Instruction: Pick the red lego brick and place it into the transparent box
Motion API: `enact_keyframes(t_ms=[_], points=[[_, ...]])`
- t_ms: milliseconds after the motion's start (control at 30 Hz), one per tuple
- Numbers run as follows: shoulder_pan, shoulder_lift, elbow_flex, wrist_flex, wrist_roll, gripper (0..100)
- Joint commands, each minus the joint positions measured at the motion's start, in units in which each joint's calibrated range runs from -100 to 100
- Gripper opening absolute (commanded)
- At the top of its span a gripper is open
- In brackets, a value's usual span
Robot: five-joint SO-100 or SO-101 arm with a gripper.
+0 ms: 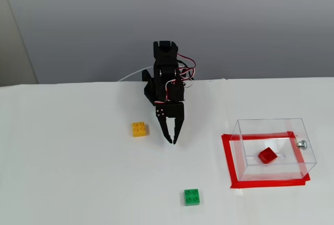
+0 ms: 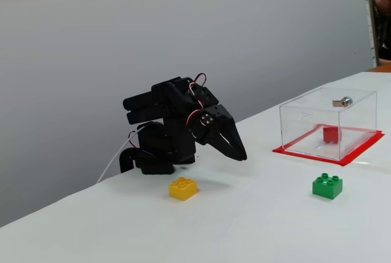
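Tool (image 1: 170, 140) folded low in front of the arm base, near the centre of the frame in both fixed views (image 2: 239, 153), tips pointing down at the tabletop (image 1: 78, 183). Jaws nearly together and nothing between them; empty. Held above the bare surface, not touching any brick.

Red lego brick (image 1: 267, 155) already inside the transparent box (image 1: 271, 126), at the right of the frame, resting flat on the box floor; seen also through the clear wall in the side view (image 2: 330, 133). Box (image 2: 327, 101) standing inside a frame of red tape (image 1: 228, 162), with a small silver knob (image 1: 301, 143) on the right wall. Task looks finished, judged from this.

Yellow brick (image 1: 139, 129) just to the left of the tool, green brick (image 1: 192, 197) lower in the frame, well apart from it.

Possible trouble from here: very little. If lowered more or swung left while parking, could push the yellow brick, because of the small gap between them. No danger for the box, too far to the right. Red brick lying flat on the box floor.

No brand, label or writing readable anywhere; studs too small to show any logo.
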Motion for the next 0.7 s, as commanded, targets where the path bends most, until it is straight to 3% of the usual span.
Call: enact_keyframes(t_ms=[0,200,667], points=[[0.04,-0.59,-0.79,4.53,-0.14,2],[-0.92,-0.59,-4.22,15.5,-0.24,1],[-1.29,-0.51,-4.31,15.58,-0.03,1]])
